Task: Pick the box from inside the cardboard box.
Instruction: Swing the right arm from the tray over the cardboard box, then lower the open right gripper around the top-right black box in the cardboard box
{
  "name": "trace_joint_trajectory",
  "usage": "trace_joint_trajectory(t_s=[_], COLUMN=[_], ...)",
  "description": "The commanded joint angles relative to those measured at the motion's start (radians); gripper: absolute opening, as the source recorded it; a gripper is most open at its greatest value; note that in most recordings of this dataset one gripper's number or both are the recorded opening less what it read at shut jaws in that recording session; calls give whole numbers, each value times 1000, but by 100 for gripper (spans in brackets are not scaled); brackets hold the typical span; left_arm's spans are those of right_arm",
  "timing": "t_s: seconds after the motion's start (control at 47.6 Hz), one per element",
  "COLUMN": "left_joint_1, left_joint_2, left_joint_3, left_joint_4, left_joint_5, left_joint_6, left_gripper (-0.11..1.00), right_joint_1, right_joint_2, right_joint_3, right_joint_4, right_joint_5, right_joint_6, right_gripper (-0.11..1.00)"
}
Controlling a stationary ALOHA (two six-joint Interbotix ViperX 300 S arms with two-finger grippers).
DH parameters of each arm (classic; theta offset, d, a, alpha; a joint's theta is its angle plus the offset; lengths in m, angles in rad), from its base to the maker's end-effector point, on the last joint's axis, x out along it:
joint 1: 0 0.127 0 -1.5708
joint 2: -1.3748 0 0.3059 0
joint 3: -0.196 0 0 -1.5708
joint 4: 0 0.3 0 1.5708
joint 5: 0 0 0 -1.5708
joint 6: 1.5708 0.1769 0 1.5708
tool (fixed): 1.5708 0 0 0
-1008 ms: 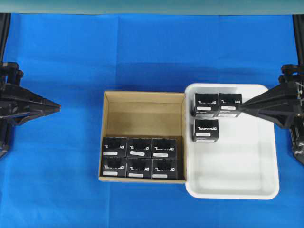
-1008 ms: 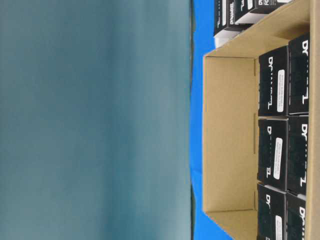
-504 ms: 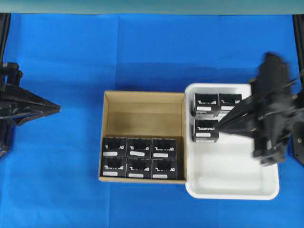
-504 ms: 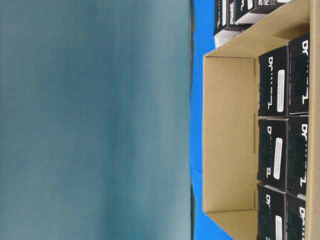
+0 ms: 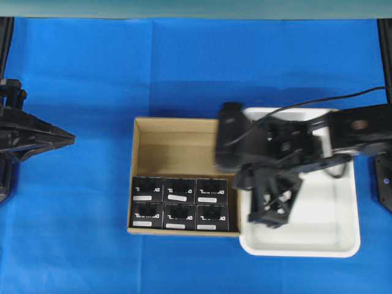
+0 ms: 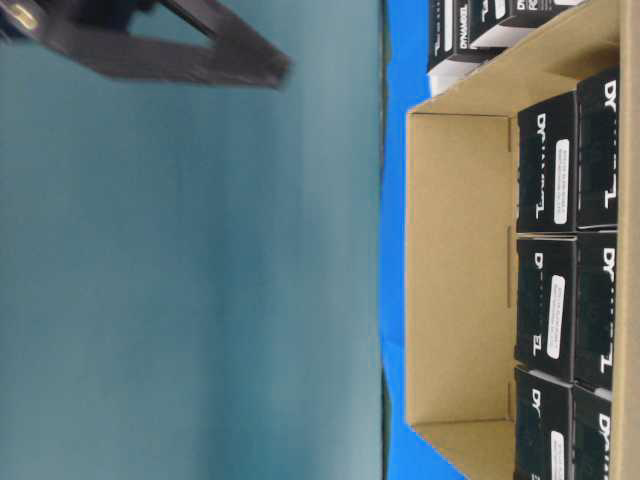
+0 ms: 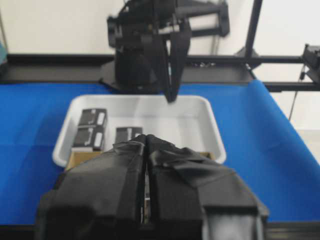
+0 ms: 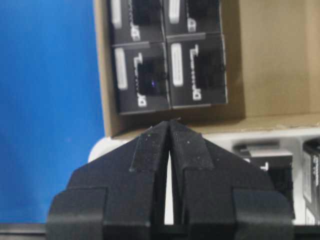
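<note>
On the blue surface (image 5: 73,202), the cardboard box (image 5: 184,130) is sitting just beside a white tray (image 5: 343,242), their walls touching. Six black boxes are filling the near two rows of the carton, and the box (image 5: 211,190) at the tray-side end of the upper row is lying near the right gripper (image 8: 169,131). That gripper is hanging above the seam between carton and tray, its jaws pressed together and gripping nothing. In the left wrist view three more black boxes (image 7: 93,118) are lying in the tray's near left corner, beside the carton. The left gripper (image 5: 70,139) is sitting well apart at the left edge, its jaws together too.
</note>
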Motion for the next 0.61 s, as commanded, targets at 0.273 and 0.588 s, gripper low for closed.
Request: trace_joint_trajectory(t_s=[0.273, 0.588], left_joint_1=[2, 0], left_joint_2=[3, 3], left_joint_3=[-28, -28], left_joint_4=[2, 2], left_joint_5=[-5, -5], left_joint_6=[2, 2], left_gripper=[0, 0], right_joint_1=[2, -3], right_joint_2=[158, 221], right_joint_3=[-121, -129], right_joint_4=[-3, -3], right_joint_5=[114, 64], right_joint_6=[-28, -104], right_gripper=[10, 52])
